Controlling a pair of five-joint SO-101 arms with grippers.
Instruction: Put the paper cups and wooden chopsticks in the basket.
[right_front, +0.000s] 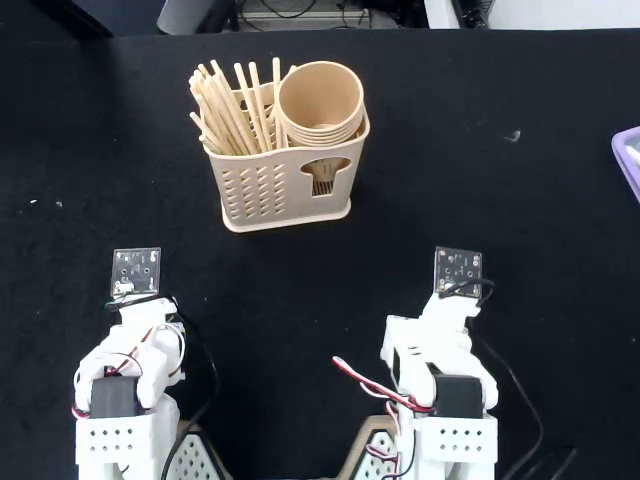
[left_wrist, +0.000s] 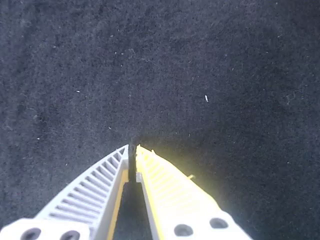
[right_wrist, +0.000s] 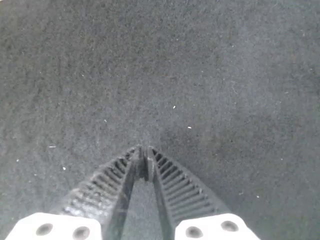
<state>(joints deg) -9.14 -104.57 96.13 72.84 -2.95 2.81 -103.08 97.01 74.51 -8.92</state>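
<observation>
A beige slotted basket (right_front: 265, 195) stands on the black table at the back centre. Stacked paper cups (right_front: 320, 100) sit in its right compartment and several wooden chopsticks (right_front: 232, 110) stand in its left one. Both arms rest folded at the near edge, well short of the basket. My left gripper (left_wrist: 132, 150) is shut with nothing in it, its tips just above the black cloth. My right gripper (right_wrist: 143, 150) is shut too, holding nothing, over bare cloth. From above, the left arm (right_front: 130, 345) and right arm (right_front: 440, 350) sit side by side.
A purple object (right_front: 628, 160) pokes in at the table's right edge. Black cloth (right_front: 480, 180) covers the table, with open room between the arms and the basket. Cables and equipment lie beyond the far edge.
</observation>
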